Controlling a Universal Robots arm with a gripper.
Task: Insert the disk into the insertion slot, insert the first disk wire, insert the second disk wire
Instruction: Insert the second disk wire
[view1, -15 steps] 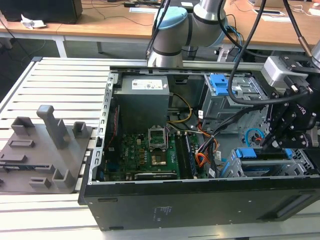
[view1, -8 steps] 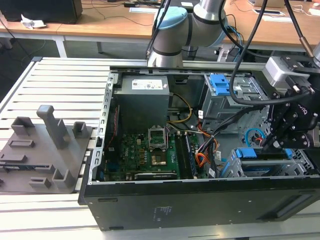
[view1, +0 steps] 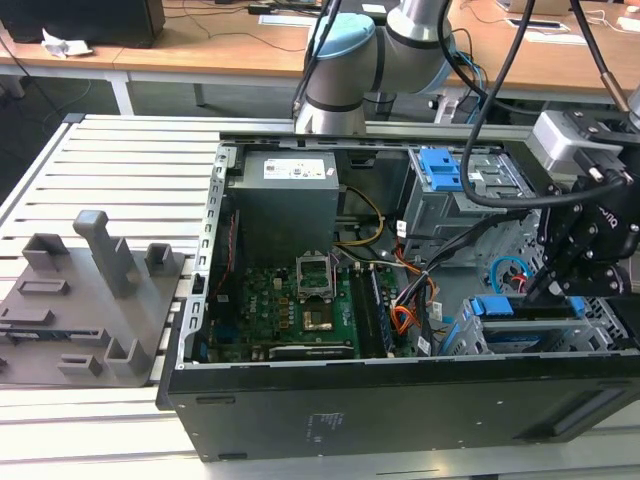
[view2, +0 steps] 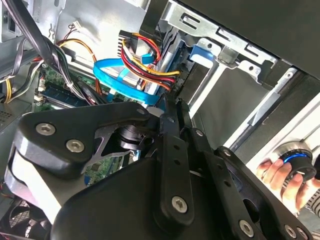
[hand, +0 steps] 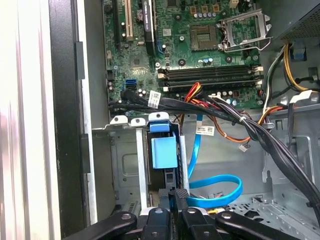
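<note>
Black linkage bars of the fingers (hand: 176, 197) crowd the near edge in both wrist views, and their tips stand close together with a narrow gap, resting at the rear end of the disk (hand: 163, 152). That disk, seen by its bright blue carrier, sits upright inside the insertion slot (hand: 125, 165), the grey sheet-metal cage against the case wall; in the first wrist view the carrier's blue tab lies at twelve o'clock from the fingertips, just beyond them. A flat blue data cable (hand: 220, 192) loops at about three o'clock from the tips, near but apart from them. In the second wrist view a bundle of red, yellow and black power wires (view2: 150, 62) runs to the back of the drive just past the tips. In the exterior view the fingers (view1: 540, 290) hang over the slot at the case's corner on the exterior view's right, the green motherboard (view1: 290, 310) well apart at nine o'clock. A person's hand (view2: 280, 172) holds a round knob outside the case.
</note>
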